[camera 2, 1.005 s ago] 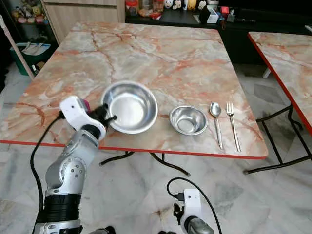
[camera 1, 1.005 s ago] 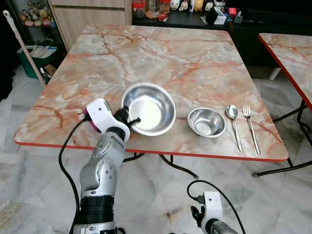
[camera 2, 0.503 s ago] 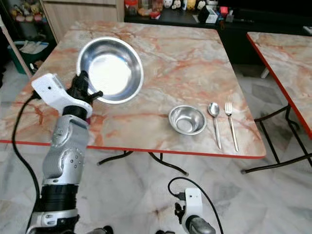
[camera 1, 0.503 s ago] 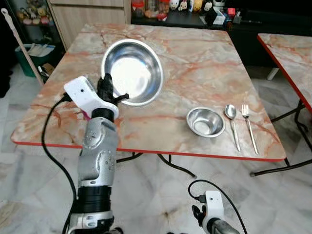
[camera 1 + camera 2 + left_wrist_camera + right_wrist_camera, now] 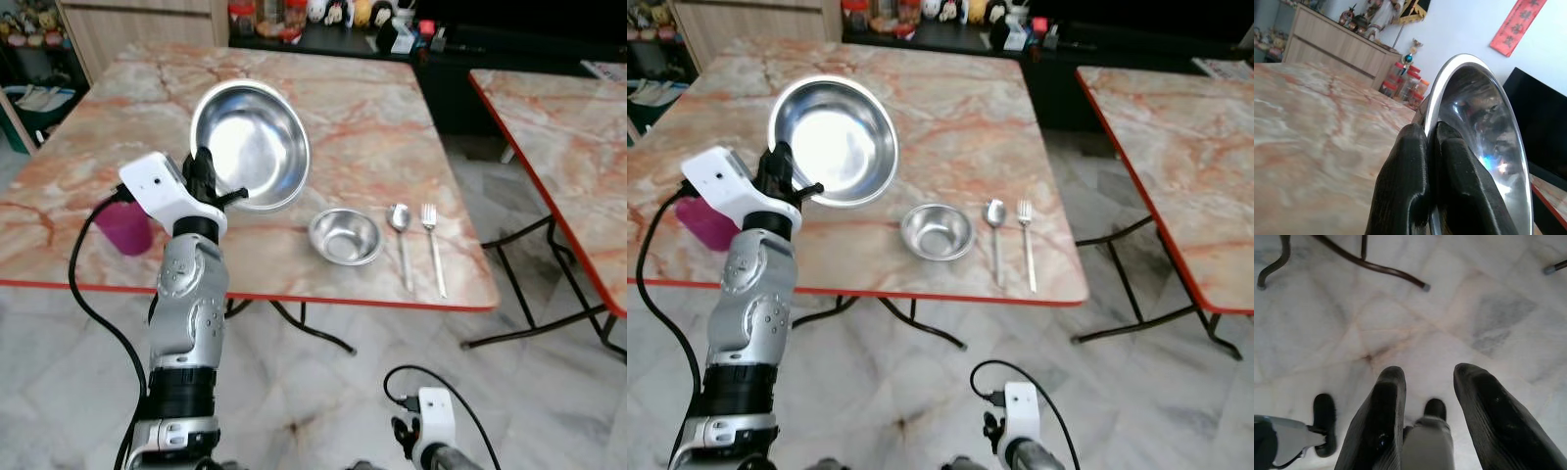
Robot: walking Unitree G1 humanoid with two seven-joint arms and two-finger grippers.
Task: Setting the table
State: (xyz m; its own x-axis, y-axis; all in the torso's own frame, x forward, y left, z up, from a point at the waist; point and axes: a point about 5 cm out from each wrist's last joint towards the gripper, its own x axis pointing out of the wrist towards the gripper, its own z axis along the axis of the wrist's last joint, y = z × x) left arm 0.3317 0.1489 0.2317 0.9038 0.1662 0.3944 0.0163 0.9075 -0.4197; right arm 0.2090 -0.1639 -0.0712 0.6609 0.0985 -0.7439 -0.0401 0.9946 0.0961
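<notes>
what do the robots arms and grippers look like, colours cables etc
The left arm is silver metal in rounded segments with a black ribbed band lower down, and a white boxy wrist housing. A black cable loops from the housing down beside the arm. The left gripper has two long, matte black fingers. The right gripper has the same black fingers, with a white housing and a black cable.

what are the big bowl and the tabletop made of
Big bowl, pinched at its rim by the left gripper: looks like polished steel; it mirrors the room with bright glare. Tabletop: pink-orange marble pattern with a glossy sheen and a red edge; whether stone or printed laminate cannot be told.
</notes>
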